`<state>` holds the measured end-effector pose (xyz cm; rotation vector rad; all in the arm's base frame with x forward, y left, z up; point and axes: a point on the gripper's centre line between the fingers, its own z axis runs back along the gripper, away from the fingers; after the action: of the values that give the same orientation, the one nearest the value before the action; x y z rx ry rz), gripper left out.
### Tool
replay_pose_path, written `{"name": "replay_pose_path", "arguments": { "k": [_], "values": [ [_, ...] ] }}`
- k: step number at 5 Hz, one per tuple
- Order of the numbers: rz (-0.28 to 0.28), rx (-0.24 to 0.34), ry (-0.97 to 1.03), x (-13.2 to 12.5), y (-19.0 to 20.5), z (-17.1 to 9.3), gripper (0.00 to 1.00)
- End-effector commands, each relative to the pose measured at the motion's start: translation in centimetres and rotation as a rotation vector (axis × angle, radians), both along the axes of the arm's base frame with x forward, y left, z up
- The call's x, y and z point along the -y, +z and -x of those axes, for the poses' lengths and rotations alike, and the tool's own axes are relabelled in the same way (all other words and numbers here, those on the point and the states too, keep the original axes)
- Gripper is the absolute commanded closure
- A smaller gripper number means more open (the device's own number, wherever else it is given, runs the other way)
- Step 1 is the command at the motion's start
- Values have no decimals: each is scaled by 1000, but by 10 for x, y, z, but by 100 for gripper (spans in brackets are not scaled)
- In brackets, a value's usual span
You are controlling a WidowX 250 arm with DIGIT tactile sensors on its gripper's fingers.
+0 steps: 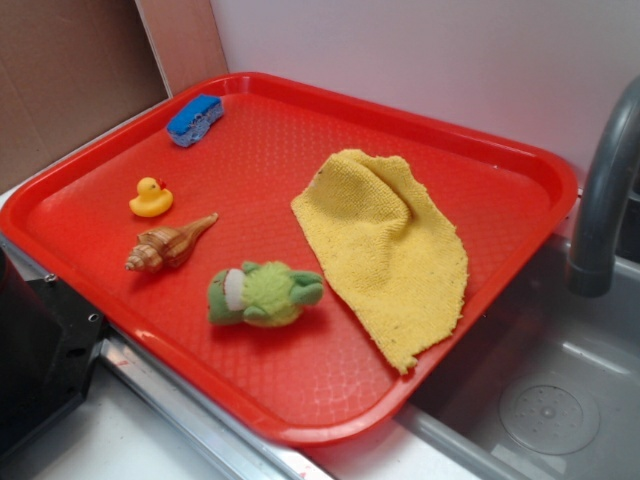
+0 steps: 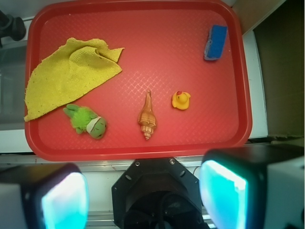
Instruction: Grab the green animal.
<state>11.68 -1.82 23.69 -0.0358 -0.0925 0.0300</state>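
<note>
Red tray [image 2: 240, 71] holds one each: green animal [image 2: 86, 120] at 9 o'clock in the wrist view, seashell [image 2: 147, 119], duck [image 2: 181, 100], blue sponge [image 2: 215, 42], yellow cloth [image 2: 66, 74]; jaws [image 2: 143, 193] spread wide, empty, hovering off the tray's near edge.

Lime-green animal [image 1: 264, 294], red tray [image 1: 330, 380]

You find no readable text, label, brand, number or sign in either view; nothing printed shows on the red tray [image 1: 520, 170] or on any item lying on it.
</note>
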Motion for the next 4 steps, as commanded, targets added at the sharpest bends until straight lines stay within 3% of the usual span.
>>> {"name": "replay_pose_path", "arguments": {
  "k": [1,2,4],
  "values": [
    [0,0,0,0,0,0,0],
    [9,20,-93,1,-8,-13,0],
    [-61,85,-351,28,-41,-50,0]
  ]
}}
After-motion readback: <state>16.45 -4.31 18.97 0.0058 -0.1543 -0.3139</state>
